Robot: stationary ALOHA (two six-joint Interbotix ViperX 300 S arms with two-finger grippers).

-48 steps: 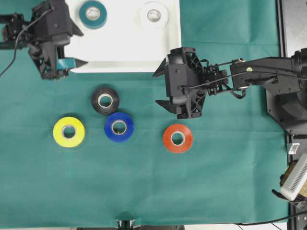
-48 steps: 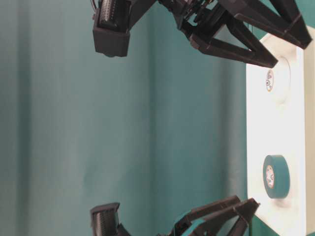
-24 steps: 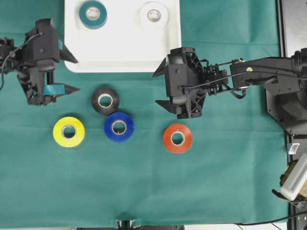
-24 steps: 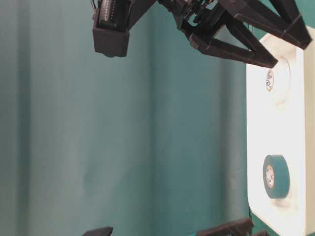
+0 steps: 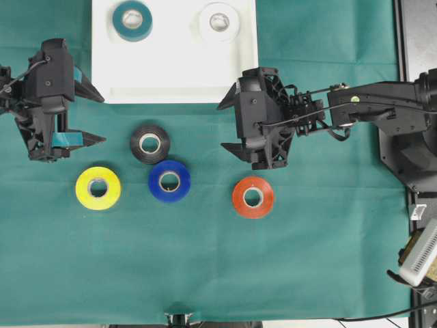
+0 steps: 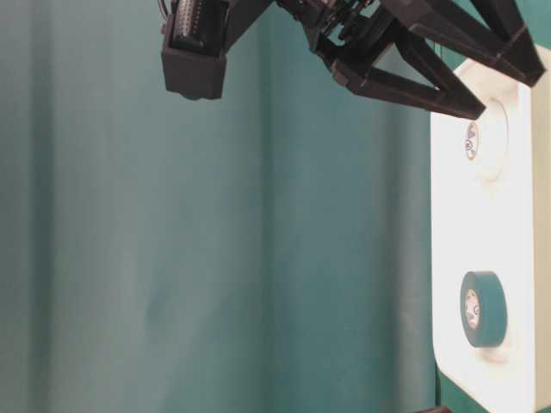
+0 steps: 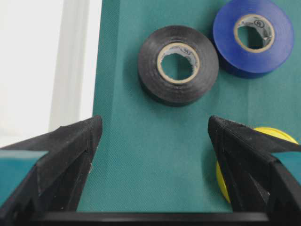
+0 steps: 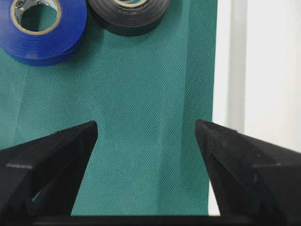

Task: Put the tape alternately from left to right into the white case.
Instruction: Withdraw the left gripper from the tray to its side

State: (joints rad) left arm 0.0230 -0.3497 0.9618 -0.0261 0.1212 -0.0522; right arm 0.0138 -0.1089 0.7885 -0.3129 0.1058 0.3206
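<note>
While teal roll [image 5: 132, 20] and white roll [image 5: 218, 21] sit in the white case [image 5: 174, 68], four wait on the cloth
Black roll [image 7: 178, 64] lies beyond left gripper [image 5: 83, 118] jaws, spread wide, empty, likely next pick; yellow [image 5: 98, 187], blue [image 5: 169, 180], red-orange [image 5: 252, 197] nearby; right gripper [image 5: 229, 125] also agape, empty, hovering beside case
</note>
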